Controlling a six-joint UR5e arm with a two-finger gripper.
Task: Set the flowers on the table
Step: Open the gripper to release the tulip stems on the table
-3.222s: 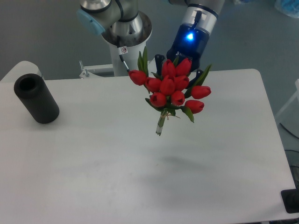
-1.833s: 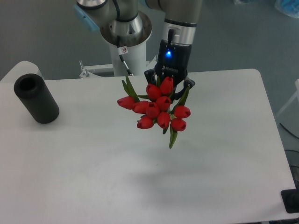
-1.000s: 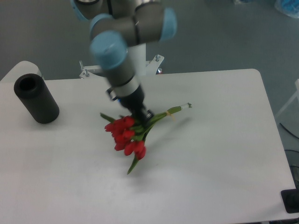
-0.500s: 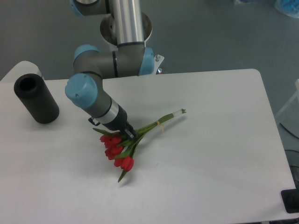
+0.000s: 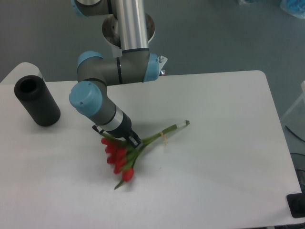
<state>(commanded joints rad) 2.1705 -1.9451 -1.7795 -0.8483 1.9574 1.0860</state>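
Claw (image 5: pixel 127 141) at flowers (image 5: pixel 120 158) low over table (image 5: pixel 214 162).

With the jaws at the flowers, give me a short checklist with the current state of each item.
1. Flowers lying low over the table: ok.
2. Full contact of flowers with table: cannot tell.
3. Gripper at the bunch just below the blooms: ok.
4. Jaws holding or open: cannot tell, hidden by wrist and blooms.
5. Stem end well inside the table edge: ok.
6. Black cylinder apart from the flowers: ok.
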